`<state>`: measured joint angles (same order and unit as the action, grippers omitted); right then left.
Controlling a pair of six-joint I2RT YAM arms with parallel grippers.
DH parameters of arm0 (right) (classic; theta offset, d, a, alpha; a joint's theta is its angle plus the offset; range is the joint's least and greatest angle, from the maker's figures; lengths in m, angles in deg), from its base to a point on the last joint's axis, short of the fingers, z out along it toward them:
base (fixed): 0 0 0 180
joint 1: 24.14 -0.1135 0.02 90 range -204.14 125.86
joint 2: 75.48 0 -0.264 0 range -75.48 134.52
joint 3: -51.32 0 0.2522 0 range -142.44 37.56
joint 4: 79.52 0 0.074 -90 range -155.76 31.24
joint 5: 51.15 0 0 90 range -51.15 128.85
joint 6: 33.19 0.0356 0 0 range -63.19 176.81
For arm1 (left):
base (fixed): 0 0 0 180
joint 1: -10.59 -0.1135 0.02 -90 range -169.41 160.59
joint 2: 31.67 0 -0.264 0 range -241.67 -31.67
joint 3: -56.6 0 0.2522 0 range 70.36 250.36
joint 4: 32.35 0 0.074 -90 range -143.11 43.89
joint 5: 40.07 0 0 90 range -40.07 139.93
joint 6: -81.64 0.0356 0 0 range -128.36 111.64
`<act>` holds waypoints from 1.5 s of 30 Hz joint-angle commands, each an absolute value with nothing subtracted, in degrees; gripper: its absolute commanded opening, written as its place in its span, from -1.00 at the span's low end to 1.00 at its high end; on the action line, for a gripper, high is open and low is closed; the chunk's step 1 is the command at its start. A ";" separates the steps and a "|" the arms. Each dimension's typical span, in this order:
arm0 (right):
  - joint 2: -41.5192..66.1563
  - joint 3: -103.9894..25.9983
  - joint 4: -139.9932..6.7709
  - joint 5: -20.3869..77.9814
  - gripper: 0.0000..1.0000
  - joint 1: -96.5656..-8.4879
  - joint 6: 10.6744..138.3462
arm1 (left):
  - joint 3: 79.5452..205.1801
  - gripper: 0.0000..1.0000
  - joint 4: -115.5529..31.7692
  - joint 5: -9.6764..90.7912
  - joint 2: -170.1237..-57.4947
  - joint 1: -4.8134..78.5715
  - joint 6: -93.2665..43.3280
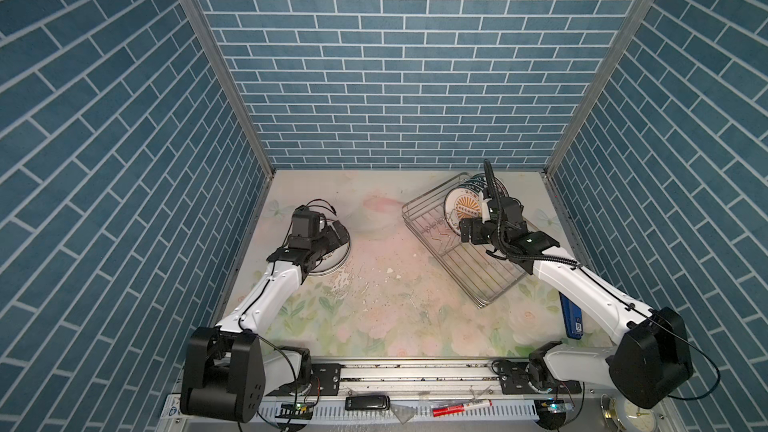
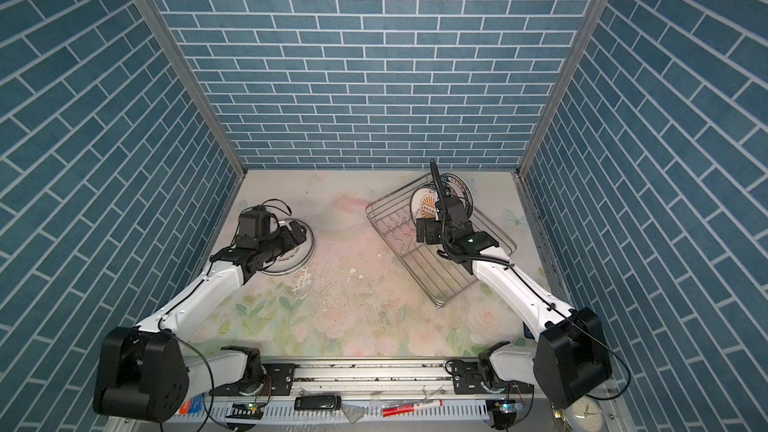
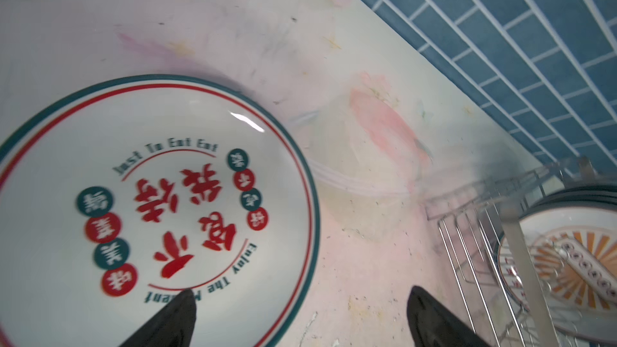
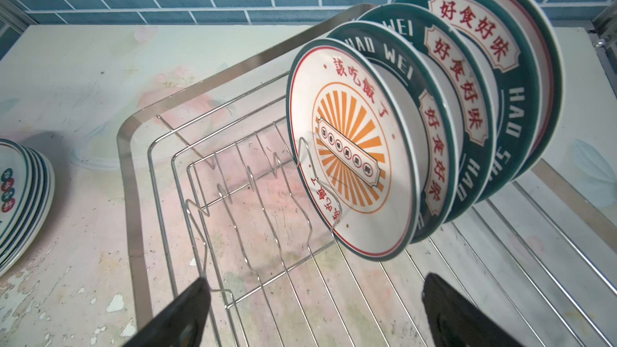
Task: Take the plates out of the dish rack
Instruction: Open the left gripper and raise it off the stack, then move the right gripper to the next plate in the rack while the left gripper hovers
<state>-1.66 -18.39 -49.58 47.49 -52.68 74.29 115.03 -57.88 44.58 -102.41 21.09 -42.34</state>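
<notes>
The sunburst plate (image 4: 350, 148) stands on edge, frontmost in the dish rack (image 1: 490, 280) at the right of both top views, facing the right gripper (image 4: 315, 282) just before it, jaws apart. The left gripper (image 3: 300, 292), jaws apart too, hangs over the stacked plates (image 3: 100, 148), farther off.

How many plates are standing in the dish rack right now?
5. All stand in a row at the dish rack's far end: the orange sunburst plate in front, three green-rimmed plates behind it, one red-lined plate last. Another could hide behind.
</notes>
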 commanded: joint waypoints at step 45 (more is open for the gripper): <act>11.67 -29.15 -50.05 41.79 0.34 -46.69 72.38 | 124.79 0.99 -64.13 48.97 -108.08 32.80 -31.81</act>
